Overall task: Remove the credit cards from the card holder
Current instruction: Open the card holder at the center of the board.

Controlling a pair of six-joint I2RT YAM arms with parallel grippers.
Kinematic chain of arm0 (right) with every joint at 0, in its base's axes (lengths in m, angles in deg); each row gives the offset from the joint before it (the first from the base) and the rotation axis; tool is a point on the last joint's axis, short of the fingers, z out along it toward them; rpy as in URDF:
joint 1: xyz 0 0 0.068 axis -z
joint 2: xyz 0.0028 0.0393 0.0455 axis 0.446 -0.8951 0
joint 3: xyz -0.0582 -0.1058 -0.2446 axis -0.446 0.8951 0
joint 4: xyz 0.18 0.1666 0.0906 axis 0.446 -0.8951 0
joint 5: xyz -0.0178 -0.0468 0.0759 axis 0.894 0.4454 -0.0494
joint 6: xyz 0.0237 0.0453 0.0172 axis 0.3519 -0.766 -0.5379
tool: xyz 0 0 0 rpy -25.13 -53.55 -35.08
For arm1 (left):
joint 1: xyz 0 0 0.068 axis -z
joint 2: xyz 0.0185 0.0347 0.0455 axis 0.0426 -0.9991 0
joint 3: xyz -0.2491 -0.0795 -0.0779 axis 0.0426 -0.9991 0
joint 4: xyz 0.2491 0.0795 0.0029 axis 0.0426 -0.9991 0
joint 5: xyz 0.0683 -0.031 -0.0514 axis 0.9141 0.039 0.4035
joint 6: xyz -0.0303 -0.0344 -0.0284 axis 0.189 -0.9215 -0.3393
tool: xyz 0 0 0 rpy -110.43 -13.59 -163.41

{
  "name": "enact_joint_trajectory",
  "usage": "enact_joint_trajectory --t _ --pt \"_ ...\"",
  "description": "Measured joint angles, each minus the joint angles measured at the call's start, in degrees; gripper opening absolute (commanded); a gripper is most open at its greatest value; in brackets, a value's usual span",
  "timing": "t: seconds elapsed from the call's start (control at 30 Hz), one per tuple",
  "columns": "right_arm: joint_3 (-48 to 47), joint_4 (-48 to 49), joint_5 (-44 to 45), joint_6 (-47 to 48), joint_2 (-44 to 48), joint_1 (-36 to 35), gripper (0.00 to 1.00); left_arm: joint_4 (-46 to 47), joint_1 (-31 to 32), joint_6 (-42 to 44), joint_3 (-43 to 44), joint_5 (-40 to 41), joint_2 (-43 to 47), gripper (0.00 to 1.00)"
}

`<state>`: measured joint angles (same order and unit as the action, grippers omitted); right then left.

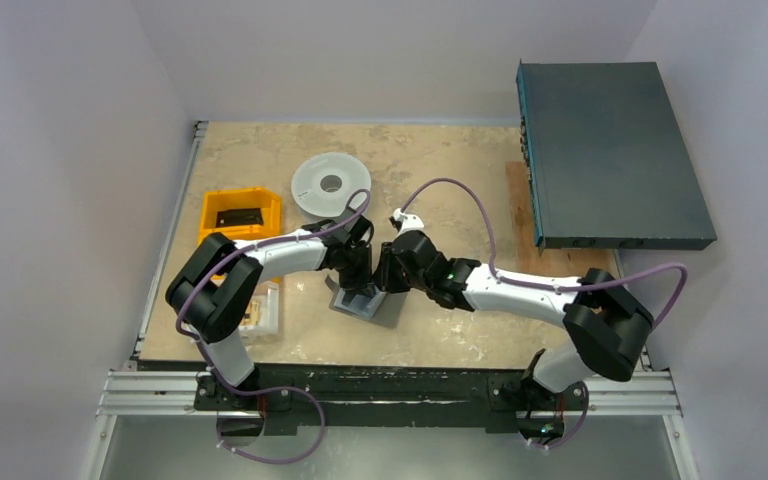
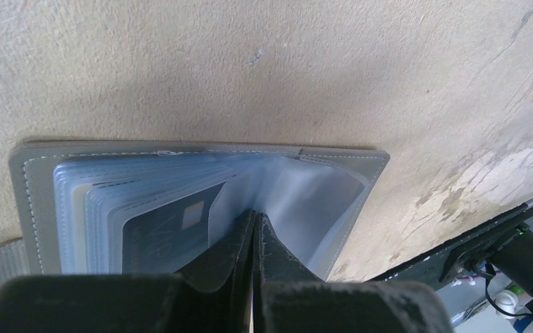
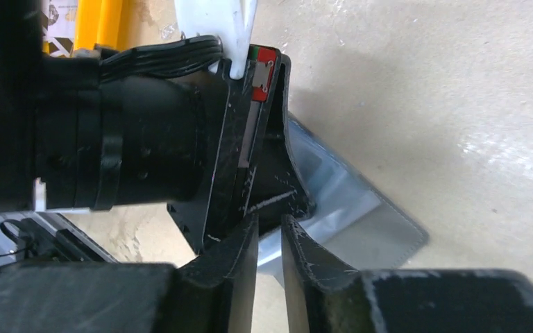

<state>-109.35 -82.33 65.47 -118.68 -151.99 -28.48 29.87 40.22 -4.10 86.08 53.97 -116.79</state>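
Open holder (image 2: pixel 36 201) lies on the surface (image 2: pixel 264 69); left jaws pinch its clear sleeve (image 2: pixel 312 201); right jaws narrow, grip unclear.

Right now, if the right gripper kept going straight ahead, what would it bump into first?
Probably the left gripper, whose black fingers stand just ahead of the right gripper, down in the open card holder. Depth is hard to judge.
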Motion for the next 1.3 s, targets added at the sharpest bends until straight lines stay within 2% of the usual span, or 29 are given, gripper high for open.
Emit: enact_joint_trajectory --t 0.1,0.4,0.73,0.93,1.3 --pt "1.6 5.4 -1.8 -1.6 -2.6 1.3 0.10 0.1 0.0 0.0 0.0 0.0 0.0 0.00" --pt "5.8 14.0 -5.7 -5.8 -5.4 5.3 0.02 0.5 0.0 -0.5 -0.2 -0.5 0.0 0.00" --pt "8.9 12.1 -7.6 -7.0 -8.9 5.8 0.01 0.0 -0.2 -0.5 -0.4 -0.5 1.4 0.01" --pt "9.9 13.0 -7.9 -7.4 -8.7 6.2 0.00 -1.4 -0.3 -0.1 -0.8 0.4 5.2 0.09" --pt "9.8 15.2 -9.3 -7.4 -10.2 6.6 0.00 -6.5 -2.4 3.0 -3.3 7.6 11.9 0.12"
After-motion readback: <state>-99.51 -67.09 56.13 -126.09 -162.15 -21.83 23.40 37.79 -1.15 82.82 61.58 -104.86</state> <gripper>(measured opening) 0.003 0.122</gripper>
